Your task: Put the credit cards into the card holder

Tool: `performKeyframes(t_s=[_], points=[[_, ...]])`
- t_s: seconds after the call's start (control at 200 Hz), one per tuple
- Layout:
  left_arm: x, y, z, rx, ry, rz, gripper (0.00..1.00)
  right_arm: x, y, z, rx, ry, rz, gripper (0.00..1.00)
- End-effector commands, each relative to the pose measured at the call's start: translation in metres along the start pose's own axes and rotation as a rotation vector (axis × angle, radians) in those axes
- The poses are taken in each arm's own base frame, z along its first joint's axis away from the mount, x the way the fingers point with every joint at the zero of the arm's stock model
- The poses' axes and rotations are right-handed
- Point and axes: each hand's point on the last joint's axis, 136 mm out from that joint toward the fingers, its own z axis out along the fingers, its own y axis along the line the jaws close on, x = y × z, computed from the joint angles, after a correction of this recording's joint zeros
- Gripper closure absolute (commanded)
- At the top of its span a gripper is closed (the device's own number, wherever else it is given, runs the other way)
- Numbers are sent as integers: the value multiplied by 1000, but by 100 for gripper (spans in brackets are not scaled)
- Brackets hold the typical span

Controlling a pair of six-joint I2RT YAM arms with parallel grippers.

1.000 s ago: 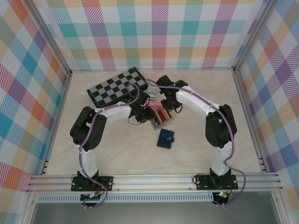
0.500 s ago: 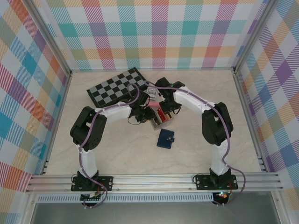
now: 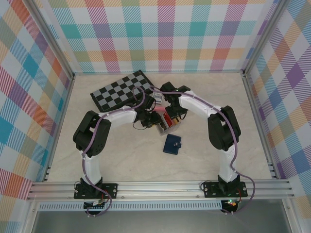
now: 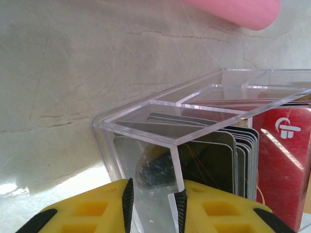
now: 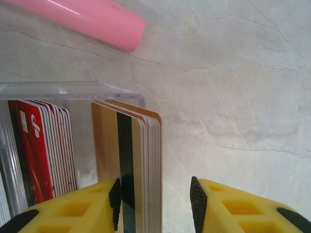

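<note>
The left gripper (image 4: 153, 208) is clamped on a wall of the clear plastic box (image 4: 194, 119), with its yellow fingers (image 4: 87, 213) pressed to either side of the acrylic near one corner. Inside the box credit cards (image 4: 233, 160) stand on edge in a row: pale and dark ones nearest that corner, and a red card (image 4: 284, 160) with a white logo at the far side. The right gripper (image 5: 155, 201) hangs over the other end of the box with its jaws apart. A stack of tan cards (image 5: 126, 155), the front one showing a black magnetic stripe, stands upright between them. The stack sits close against the left pad, with a clear gap of table on the side of the right pad. This stack sits inside the box's end wall. A pink cylinder (image 5: 82, 19) lies on the marbled table (image 3: 121, 155) just past the box. From above, both arms meet at the box in the middle of the table. The navy card holder (image 3: 172, 143) lies closed and flat just nearer the bases, apart from both grippers. A folded checkerboard (image 3: 124, 91) lies toward the back left.
</note>
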Motion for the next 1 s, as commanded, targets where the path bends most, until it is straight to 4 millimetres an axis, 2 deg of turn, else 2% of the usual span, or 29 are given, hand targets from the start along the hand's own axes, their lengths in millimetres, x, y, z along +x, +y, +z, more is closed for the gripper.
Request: performKeyframes(t_s=[0.0,0.155,0.29,0.42,0.59,0.795,0.995], points=[[31,43,17,-142,100,-24,70,-2,-17,-20,51,-28,12,60],[31,43,17,-140,100,-28,70,0,-12,-22,17,-25,11,67],[30,41,17,-137,98,-26,70,1,-11,-20,15,-22,13,69],[30,41,17,-137,100,-25,70,1,-10,-19,10,-18,11,79],[30,41,17,-137,99,-25,70,0,-14,-21,31,-26,17,83],[30,41,17,-140,99,-26,70,-2,-20,-35,42,-57,27,85],[30,40,16,-138,97,-24,70,0,-9,-52,-47,-74,41,87]])
